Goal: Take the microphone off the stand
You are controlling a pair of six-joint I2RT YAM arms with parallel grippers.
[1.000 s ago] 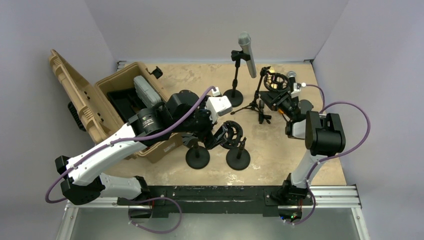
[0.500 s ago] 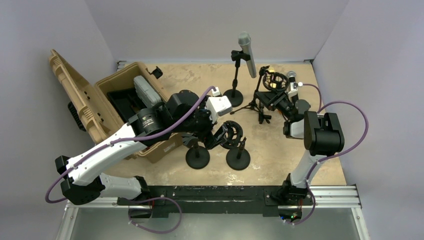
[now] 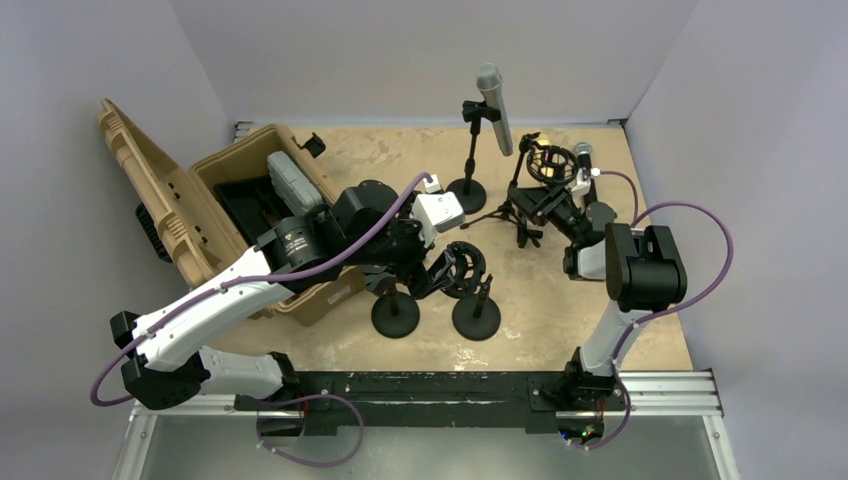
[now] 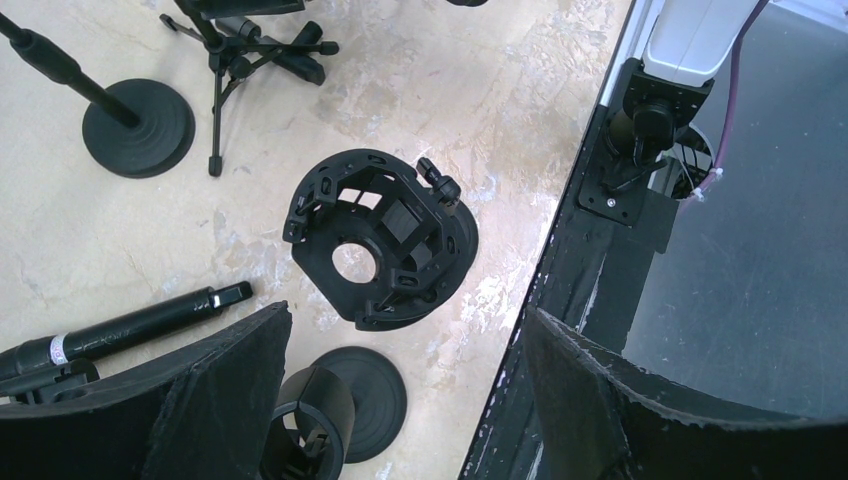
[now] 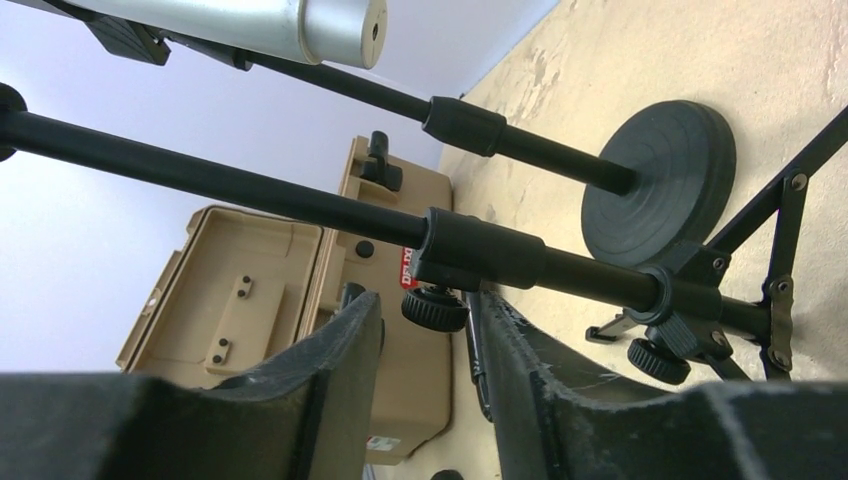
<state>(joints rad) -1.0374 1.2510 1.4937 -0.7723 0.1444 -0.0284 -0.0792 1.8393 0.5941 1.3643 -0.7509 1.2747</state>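
A silver microphone sits tilted in a clip on a round-base stand at the back; its butt end shows in the right wrist view. A second microphone is beside a shock mount on a tripod stand. My right gripper is open and empty, its jaws just under the tripod's pole, near a clamp knob. My left gripper is wide open and empty above an empty shock mount.
An open tan case lies at the left, under my left arm. Two round-base stands stand near the front middle. A black clip holder and a black cylinder lie below my left gripper. The table's front rail is close.
My right gripper has moved left and closer in to the tripod stand. The left arm has not moved.
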